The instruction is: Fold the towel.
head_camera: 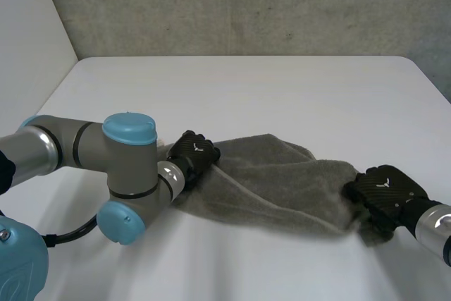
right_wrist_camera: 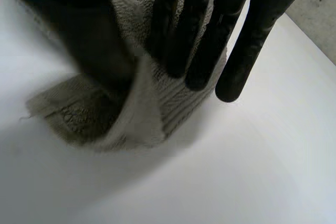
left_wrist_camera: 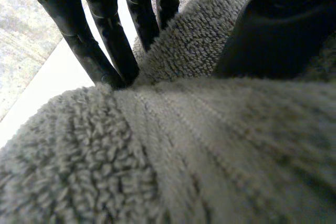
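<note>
Two hands each carry a small pale mark (head_camera: 196,147) on the back in the head view, the left hand (head_camera: 194,153) and the right hand (head_camera: 386,189); neither mark is large enough to read. Between them lies the towel (head_camera: 275,181), a grey terry cloth, rumpled and drawn out lengthwise across the near part of the white table (head_camera: 246,89), with soft folds running from one hand to the other. Its left end is partly covered by the left hand and the left arm (head_camera: 127,156), and its right end disappears under the right hand, so neither end's outline can be followed there. In the left wrist view the straight fingers (left_wrist_camera: 107,51) reach down into a crease of the looped pile, their tips sunk in the cloth, while the thumb (left_wrist_camera: 273,35) bears on the other side of a raised ridge of towel, pinching that ridge between them. In the right wrist view the fingers (right_wrist_camera: 199,51) lie on a ribbed corner of the cloth, the blurred thumb (right_wrist_camera: 89,40) stands opposite, and a fold of towel rises nipped between them; the frayed corner edge lies flat on the table just beside the thumb.
</note>
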`<state>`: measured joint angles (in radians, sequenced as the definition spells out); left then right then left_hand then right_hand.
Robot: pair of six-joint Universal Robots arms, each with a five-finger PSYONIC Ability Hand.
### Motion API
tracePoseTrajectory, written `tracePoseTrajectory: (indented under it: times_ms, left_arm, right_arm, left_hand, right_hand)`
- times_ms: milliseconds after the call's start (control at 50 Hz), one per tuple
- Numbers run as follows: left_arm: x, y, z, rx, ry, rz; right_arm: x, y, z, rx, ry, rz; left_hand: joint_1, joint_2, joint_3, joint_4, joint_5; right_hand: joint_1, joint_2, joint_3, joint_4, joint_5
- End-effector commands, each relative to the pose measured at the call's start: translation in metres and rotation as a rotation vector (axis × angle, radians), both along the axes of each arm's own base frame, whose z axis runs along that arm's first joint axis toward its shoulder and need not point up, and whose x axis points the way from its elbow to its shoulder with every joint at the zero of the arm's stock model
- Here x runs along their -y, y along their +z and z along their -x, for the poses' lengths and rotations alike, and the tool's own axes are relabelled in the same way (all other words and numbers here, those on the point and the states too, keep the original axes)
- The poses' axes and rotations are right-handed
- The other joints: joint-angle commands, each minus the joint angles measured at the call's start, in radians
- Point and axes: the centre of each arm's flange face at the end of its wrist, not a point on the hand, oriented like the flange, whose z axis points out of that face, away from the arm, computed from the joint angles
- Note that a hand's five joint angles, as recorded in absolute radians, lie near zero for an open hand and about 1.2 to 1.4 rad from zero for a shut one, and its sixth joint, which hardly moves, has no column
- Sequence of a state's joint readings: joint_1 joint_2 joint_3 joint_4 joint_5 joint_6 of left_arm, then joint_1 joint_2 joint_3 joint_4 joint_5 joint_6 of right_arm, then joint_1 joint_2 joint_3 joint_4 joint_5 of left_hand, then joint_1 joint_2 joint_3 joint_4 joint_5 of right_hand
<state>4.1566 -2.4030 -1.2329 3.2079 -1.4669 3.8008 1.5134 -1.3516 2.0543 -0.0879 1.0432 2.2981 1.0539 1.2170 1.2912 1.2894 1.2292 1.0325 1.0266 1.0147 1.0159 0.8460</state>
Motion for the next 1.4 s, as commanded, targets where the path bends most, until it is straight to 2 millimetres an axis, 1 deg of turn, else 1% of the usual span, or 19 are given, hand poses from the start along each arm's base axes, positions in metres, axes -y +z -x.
tracePoseTrajectory:
  times_ms: [20,100,200,260,360,420,460,480,520,600,700,760,840,860,900,1000,1120,1220,1400]
  left_arm:
    - [0.003,0.002,0.0,-0.006,0.01,0.018]
    - [0.009,0.012,0.003,-0.044,0.016,0.075]
    - [0.045,0.052,-0.005,-0.151,0.134,0.285]
    - [0.055,0.062,-0.01,-0.177,0.176,0.34]
    - [0.091,0.118,-0.028,-0.306,0.302,0.55]
    - [0.096,0.132,-0.031,-0.341,0.319,0.591]
    - [0.103,0.162,-0.038,-0.432,0.355,0.655]
    - [0.103,0.162,-0.038,-0.432,0.355,0.656]
    - [0.109,0.189,-0.051,-0.561,0.399,0.703]
    - [0.107,0.202,-0.057,-0.654,0.406,0.7]
    - [0.097,0.175,-0.059,-0.626,0.396,0.612]
    - [0.086,0.147,-0.058,-0.573,0.376,0.53]
    - [0.062,0.096,-0.061,-0.461,0.351,0.388]
    - [0.062,0.096,-0.061,-0.461,0.351,0.388]
    - [0.048,0.072,-0.066,-0.378,0.347,0.331]
    - [0.028,0.046,-0.076,-0.24,0.344,0.266]
    - [0.006,0.047,-0.083,-0.157,0.329,0.233]
    - [-0.016,0.076,-0.084,-0.166,0.305,0.246]
    - [-0.009,0.096,-0.086,-0.197,0.317,0.298]
  right_arm:
    - [0.013,0.013,-0.007,0.092,-0.038,0.013]
    - [0.02,0.023,-0.015,0.131,-0.025,0.039]
    - [0.037,0.056,-0.04,0.216,0.006,0.144]
    - [0.044,0.066,-0.048,0.241,0.009,0.195]
    - [0.077,0.111,-0.081,0.311,-0.005,0.439]
    - [0.087,0.123,-0.086,0.32,-0.022,0.488]
    - [0.102,0.149,-0.093,0.352,-0.056,0.59]
    - [0.102,0.149,-0.093,0.352,-0.056,0.591]
    - [0.113,0.181,-0.097,0.401,-0.09,0.72]
    - [0.119,0.196,-0.101,0.444,-0.094,0.783]
    - [0.114,0.169,-0.112,0.407,-0.034,0.655]
    - [0.106,0.132,-0.12,0.356,0.021,0.489]
    - [0.09,0.081,-0.121,0.257,0.058,0.283]
    - [0.09,0.08,-0.121,0.257,0.059,0.282]
    - [0.081,0.054,-0.12,0.178,0.076,0.212]
    - [0.075,0.033,-0.112,0.102,0.08,0.178]
    - [0.07,0.03,-0.108,0.089,0.074,0.165]
    - [0.067,0.033,-0.102,0.068,0.032,0.173]
    - [0.069,0.025,-0.091,0.039,-0.033,0.166]
  left_hand:
    - [0.342,0.179,0.105,0.107,-0.008]
    - [0.342,0.179,0.105,0.107,-0.007]
    - [0.342,0.179,0.105,0.107,-0.007]
    - [0.342,0.179,0.105,0.107,-0.007]
    - [0.342,0.179,0.105,0.107,-0.007]
    - [0.342,0.179,0.105,0.107,-0.007]
    - [0.342,0.179,0.105,0.107,-0.007]
    - [0.342,0.179,0.105,0.107,-0.007]
    - [0.342,0.179,0.105,0.107,-0.007]
    - [0.342,0.179,0.105,0.107,-0.007]
    - [0.342,0.179,0.105,0.107,-0.007]
    - [0.328,0.165,0.091,0.093,-0.022]
    - [0.112,-0.052,-0.126,-0.124,-0.238]
    - [0.111,-0.052,-0.126,-0.125,-0.239]
    - [-0.062,-0.225,-0.299,-0.297,-0.411]
    - [-0.288,-0.451,-0.525,-0.523,-0.637]
    - [-0.476,-0.639,-0.714,-0.712,-0.826]
    - [-0.64,-0.803,-0.878,-0.876,-0.99]
    - [-0.702,-0.866,-0.94,-0.938,-1.052]
  right_hand:
    - [0.364,0.37,0.382,0.38,0.376]
    - [0.364,0.37,0.382,0.38,0.376]
    - [0.364,0.37,0.382,0.38,0.376]
    - [0.364,0.37,0.382,0.38,0.376]
    - [0.364,0.37,0.382,0.38,0.376]
    - [0.364,0.37,0.382,0.38,0.376]
    - [0.364,0.37,0.382,0.38,0.376]
    - [0.364,0.37,0.382,0.38,0.376]
    - [0.364,0.37,0.382,0.38,0.376]
    - [0.364,0.37,0.382,0.38,0.376]
    - [0.364,0.37,0.382,0.38,0.376]
    - [0.364,0.37,0.382,0.38,0.376]
    - [0.364,0.37,0.382,0.38,0.376]
    - [0.364,0.37,0.382,0.38,0.376]
    - [0.364,0.37,0.382,0.38,0.376]
    - [0.364,0.37,0.382,0.38,0.376]
    - [0.364,0.37,0.382,0.38,0.376]
    - [0.364,0.37,0.382,0.38,0.376]
    - [0.364,0.37,0.382,0.38,0.376]
